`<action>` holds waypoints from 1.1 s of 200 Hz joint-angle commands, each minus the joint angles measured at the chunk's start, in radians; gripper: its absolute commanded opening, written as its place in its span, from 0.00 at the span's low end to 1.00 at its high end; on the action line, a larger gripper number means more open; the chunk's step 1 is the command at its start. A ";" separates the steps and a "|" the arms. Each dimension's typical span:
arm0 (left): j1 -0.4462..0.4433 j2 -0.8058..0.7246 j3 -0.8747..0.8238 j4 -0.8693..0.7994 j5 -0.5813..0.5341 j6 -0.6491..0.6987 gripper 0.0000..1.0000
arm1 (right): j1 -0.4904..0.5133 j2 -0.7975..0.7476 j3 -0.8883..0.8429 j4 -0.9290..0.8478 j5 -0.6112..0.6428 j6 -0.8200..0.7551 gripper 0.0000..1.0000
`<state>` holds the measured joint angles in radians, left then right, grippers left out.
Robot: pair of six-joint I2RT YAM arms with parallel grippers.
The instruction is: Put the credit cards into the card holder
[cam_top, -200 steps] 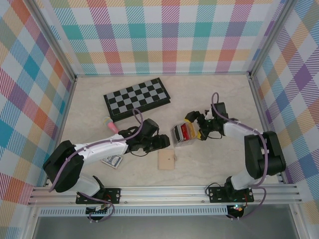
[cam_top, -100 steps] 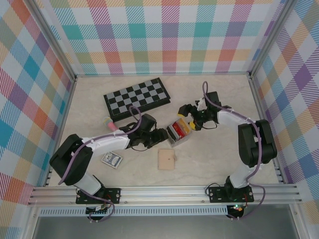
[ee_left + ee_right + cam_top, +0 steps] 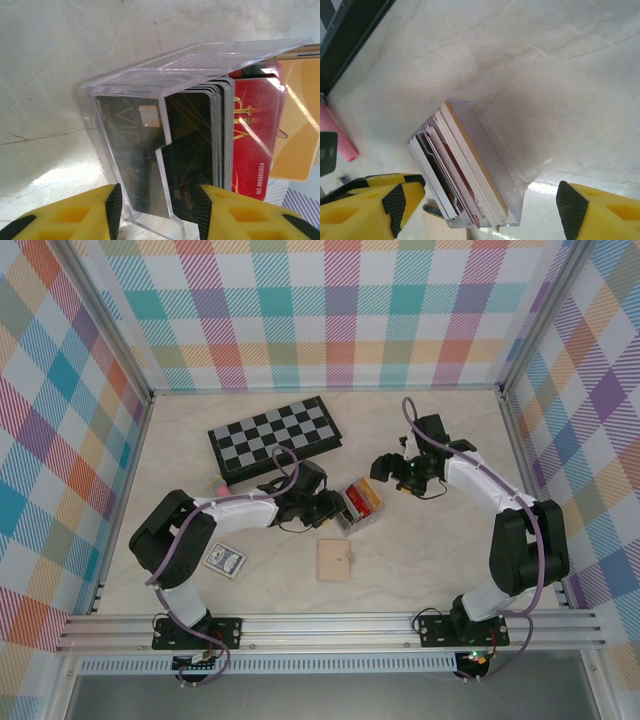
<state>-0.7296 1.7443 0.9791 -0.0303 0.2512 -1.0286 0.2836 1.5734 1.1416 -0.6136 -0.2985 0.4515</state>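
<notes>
At the holder (image 3: 360,506) in mid-table, the left gripper (image 3: 157,212) is the nearer of the two. Its yellow fingers (image 3: 70,217) stand about half parted, with the clear box's end between the black pads. The pads look right up against its sides, yet I cannot tell whether they pinch it or only flank it. The cards (image 3: 210,140) stand inside the holder, and from the left wrist their row runs crosswise to the fingers: black cards (image 3: 190,145) packed together, then a red card (image 3: 252,135), then a gold card (image 3: 297,125), these two leaning out past the clear wall. The holder lies askew ahead of the left fingers, only its black-card end in line with their gap, yet a little more closing should steady it. The right gripper (image 3: 480,202) hangs above the holder's far-right side, its fingers (image 3: 365,205) spread wide and gripping nothing. From its wrist the cards' top edges face up, their long axis slanting toward the gap between the fingers. I judge the loading nearly done. The next move looks like seating the red and gold cards, which suits the right arm while the left braces the holder. A hard squeeze could skid or tip it.
</notes>
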 commanded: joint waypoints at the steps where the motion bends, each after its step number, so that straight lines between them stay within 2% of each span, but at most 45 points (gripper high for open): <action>1: 0.008 0.007 0.010 -0.003 0.000 -0.011 0.43 | 0.012 -0.012 0.031 -0.075 0.051 -0.060 0.81; 42: 0.011 0.058 0.035 0.000 -0.001 -0.010 0.42 | 0.048 -0.005 0.051 -0.095 0.092 -0.091 0.79; 77: 0.013 0.085 0.053 -0.042 -0.014 0.018 0.37 | 0.102 0.028 0.100 -0.165 0.234 -0.157 0.77; 92: 0.016 0.095 0.073 -0.086 -0.023 0.058 0.33 | 0.125 0.040 0.121 -0.189 0.286 -0.176 0.75; 129: 0.017 0.118 0.142 -0.211 -0.064 0.161 0.30 | 0.172 0.082 0.172 -0.238 0.403 -0.224 0.71; 158: 0.018 0.127 0.155 -0.215 -0.052 0.176 0.30 | 0.201 0.129 0.212 -0.262 0.435 -0.265 0.67; 220: 0.016 0.129 0.150 -0.210 -0.045 0.177 0.30 | 0.240 0.237 0.286 -0.282 0.448 -0.295 0.69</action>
<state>-0.7277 1.8465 1.1248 -0.1822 0.2245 -0.8703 0.5072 1.7702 1.3830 -0.8585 0.1204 0.1921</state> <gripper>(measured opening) 0.304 0.685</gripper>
